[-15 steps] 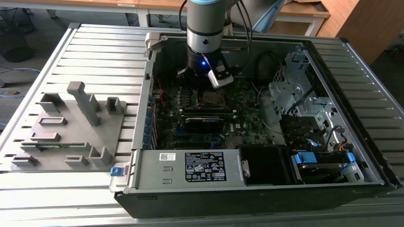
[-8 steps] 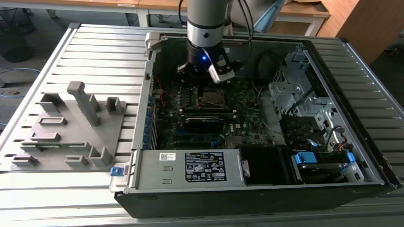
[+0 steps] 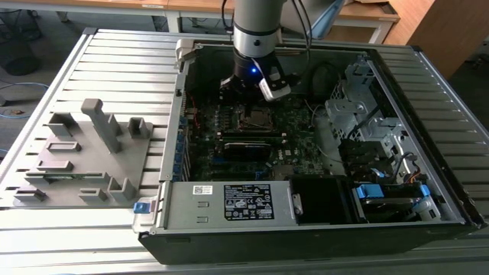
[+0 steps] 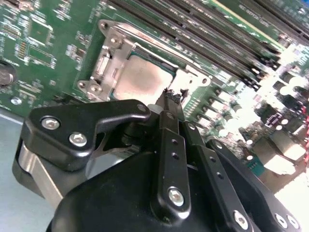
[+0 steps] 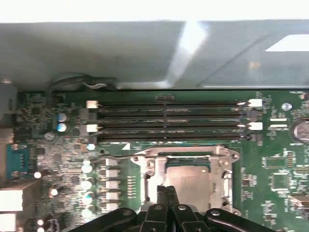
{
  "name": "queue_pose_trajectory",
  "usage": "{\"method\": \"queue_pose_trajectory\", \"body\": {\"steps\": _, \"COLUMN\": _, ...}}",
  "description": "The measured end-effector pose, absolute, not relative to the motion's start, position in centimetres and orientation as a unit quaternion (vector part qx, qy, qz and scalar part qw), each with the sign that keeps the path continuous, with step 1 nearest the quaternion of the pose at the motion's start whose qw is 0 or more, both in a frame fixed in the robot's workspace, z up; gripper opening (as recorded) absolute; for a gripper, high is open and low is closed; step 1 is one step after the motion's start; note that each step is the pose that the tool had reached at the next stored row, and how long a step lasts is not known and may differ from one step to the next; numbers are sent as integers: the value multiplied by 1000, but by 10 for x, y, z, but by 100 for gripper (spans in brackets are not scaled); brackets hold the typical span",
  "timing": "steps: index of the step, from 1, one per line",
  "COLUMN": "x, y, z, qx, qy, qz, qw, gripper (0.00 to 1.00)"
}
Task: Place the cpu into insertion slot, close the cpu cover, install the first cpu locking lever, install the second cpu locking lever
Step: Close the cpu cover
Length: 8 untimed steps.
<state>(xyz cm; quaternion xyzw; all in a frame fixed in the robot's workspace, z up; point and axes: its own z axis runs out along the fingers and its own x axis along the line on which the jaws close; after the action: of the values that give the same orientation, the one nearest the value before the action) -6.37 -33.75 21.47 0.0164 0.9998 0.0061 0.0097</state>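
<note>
Remote session, socket stage: I am holding the arm [image 3: 258, 28] down inside the open case [image 3: 306, 246], which is sitting on the slatted desk [image 3: 114, 57], just above the centre of the exterior view.

The end effector [image 4: 171, 99] is hovering at the edge of the socket with its fingers drawn together. I am seeing nothing thick between them, and I cannot tell whether they are pinching a thin lever wire.

The cpu [image 4: 142, 79] is lying flat in the socket on the motherboard [image 5: 275, 183], beside the memory slots [image 5: 169, 121]. The cover [image 5: 188, 155] looks to be down around it, its window framing the grey top, so I am judging this to be lever work.

To do it well, I am thinking:
- keep the tips low and square to the socket edge
- press the wire rather than the cover
- sweep in one smooth arc, clear of the small parts crowding the socket

What I am struggling to read:
- The end effector's own body is blocking the near side of the socket in both wrist views.
- I cannot make out where the levers are lying, or whether either is latched.
- In the exterior view the wrist is hiding the fingertips.
</note>
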Motion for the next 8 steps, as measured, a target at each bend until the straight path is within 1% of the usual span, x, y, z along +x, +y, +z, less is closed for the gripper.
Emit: {"method": "queue_pose_trajectory", "body": {"steps": 8, "x": -46, "y": -338, "z": 215, "qx": 16, "qy": 1000, "qz": 6, "qw": 10, "gripper": 11}}
